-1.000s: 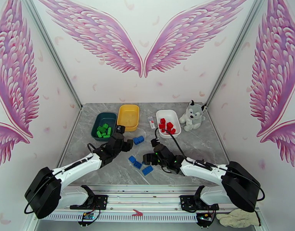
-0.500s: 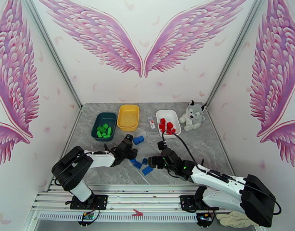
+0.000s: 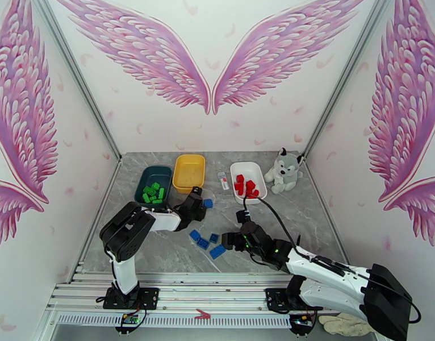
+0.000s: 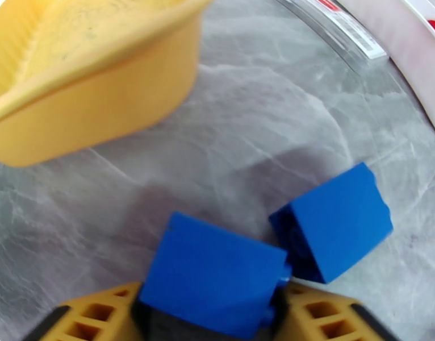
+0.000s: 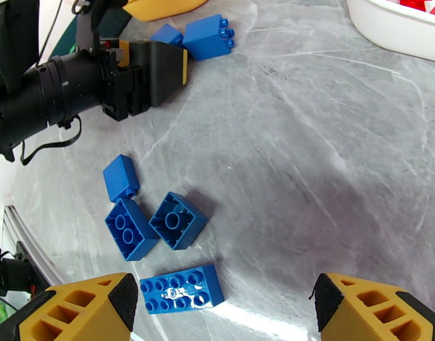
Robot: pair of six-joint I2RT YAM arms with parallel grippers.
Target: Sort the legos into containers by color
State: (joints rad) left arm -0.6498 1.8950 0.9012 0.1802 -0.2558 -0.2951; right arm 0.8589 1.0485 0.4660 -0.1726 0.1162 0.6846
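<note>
The teal tray [image 3: 142, 178] holds green legos [image 3: 153, 192], the white tray [image 3: 240, 166] holds red legos [image 3: 246, 186], and the yellow tray [image 3: 190, 160] has no bricks in it. My left gripper [image 3: 199, 201] [image 4: 212, 305] is just in front of the yellow tray [image 4: 98, 103], shut on a blue lego [image 4: 212, 268] that fills the gap between its fingers. A second blue lego [image 4: 331, 231] [image 3: 208, 203] touches the held one. Several more blue legos [image 5: 172, 220] lie mid-table. My right gripper [image 5: 223, 285] [image 3: 226, 241] hangs open just right of them, with nothing between its fingers.
A plush husky [image 3: 283, 170] sits right of the white tray. A small white-and-red tube [image 3: 222, 179] lies between the yellow and white trays. The booth walls close in the table on three sides. The left arm [image 5: 64, 92] reaches across the far side of the loose blue legos.
My left gripper moved away from the loose blue group, up and right to the blue pair by the yellow tray. My right gripper drew slightly right and back.
</note>
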